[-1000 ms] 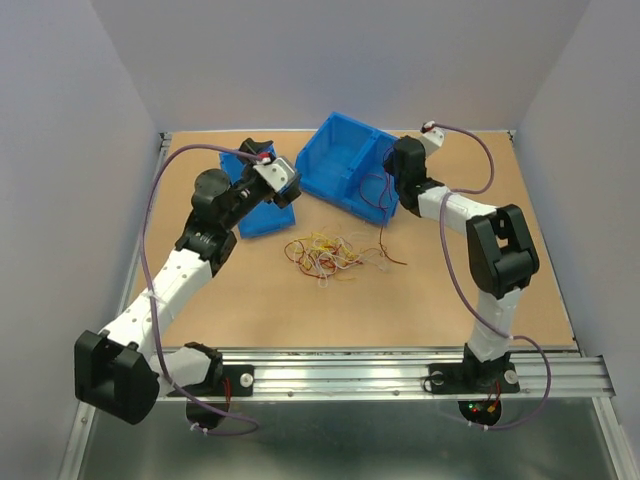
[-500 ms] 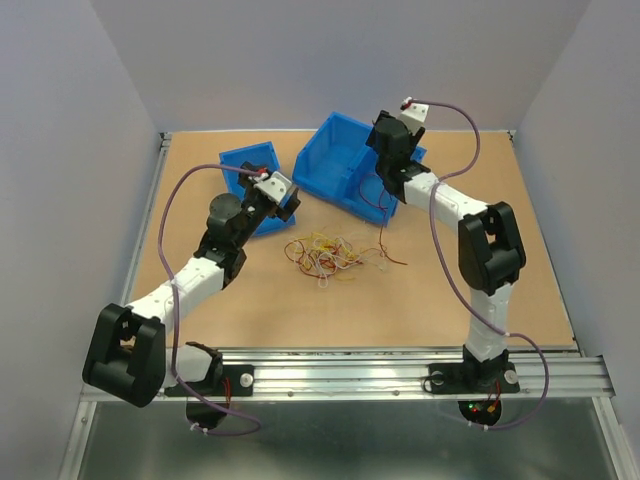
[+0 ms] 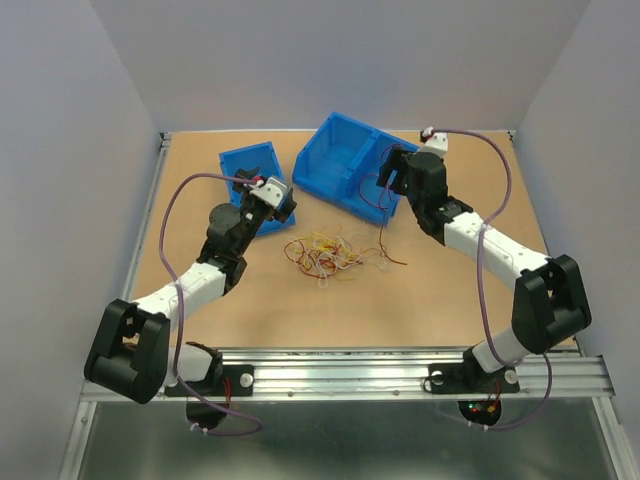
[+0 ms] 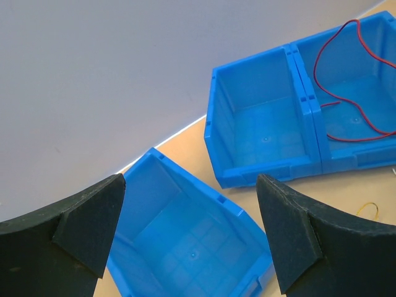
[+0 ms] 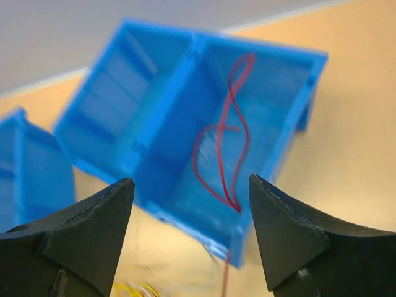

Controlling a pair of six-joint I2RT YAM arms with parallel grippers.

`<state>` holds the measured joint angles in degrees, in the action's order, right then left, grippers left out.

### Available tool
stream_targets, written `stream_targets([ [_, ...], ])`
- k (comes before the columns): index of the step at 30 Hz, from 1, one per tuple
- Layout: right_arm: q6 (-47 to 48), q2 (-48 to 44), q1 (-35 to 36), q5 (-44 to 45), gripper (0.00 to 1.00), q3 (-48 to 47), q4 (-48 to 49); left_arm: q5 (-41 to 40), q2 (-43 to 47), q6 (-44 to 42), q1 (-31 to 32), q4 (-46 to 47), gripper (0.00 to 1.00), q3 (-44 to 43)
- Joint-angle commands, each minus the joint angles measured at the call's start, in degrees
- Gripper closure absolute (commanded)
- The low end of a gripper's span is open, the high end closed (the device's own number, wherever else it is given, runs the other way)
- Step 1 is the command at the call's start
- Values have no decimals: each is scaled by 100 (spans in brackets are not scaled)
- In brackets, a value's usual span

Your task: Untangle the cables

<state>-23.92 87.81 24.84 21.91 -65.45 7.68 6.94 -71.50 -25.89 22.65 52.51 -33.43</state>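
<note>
- Tan wooden tabletop carries two blue plastic bins near its far edge: a big two-compartment bin about mid far edge, and a small single bin toward the far-left corner.
- Main knot of thin curly cables, yellow, red and white, sits approx. mid-tabletop, just in front of the bins. It's well apart from both claws and looks fully snarled.
- One long thin red wire lies apart from the knot. It's looped inside the big bin's compartment nearer the right edge, w/ its tail spilling over the front lip onto the tabletop.
- Left gripper is released, jaws wide, nothing btwn them. It hangs over the small bin, which shows bare inside.
- Right gripper is released too, jaws apart and empty. It hangs above the big bin, the red wire lying below and free of the fingers.
- Big bin's other compartment is empty.
- Progress, my read: early. One wire sorted, maybe not fully, since its tail hangs out. Nearly the whole bundle is left to pull apart strand by strand.
</note>
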Motion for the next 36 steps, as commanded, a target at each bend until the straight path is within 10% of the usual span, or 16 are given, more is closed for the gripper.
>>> stream_targets([
  [1,177,-324,21,-249,21,1004,-57,80,-91,-144,-7,269,1,-164],
  [32,-121,350,469,-891,38,2370,1324,361,-127,-303,-7,93,1,-146],
  [36,-192,246,522,-715,52,2484,1324,352,-65,-303,-7,93,1,-129],
])
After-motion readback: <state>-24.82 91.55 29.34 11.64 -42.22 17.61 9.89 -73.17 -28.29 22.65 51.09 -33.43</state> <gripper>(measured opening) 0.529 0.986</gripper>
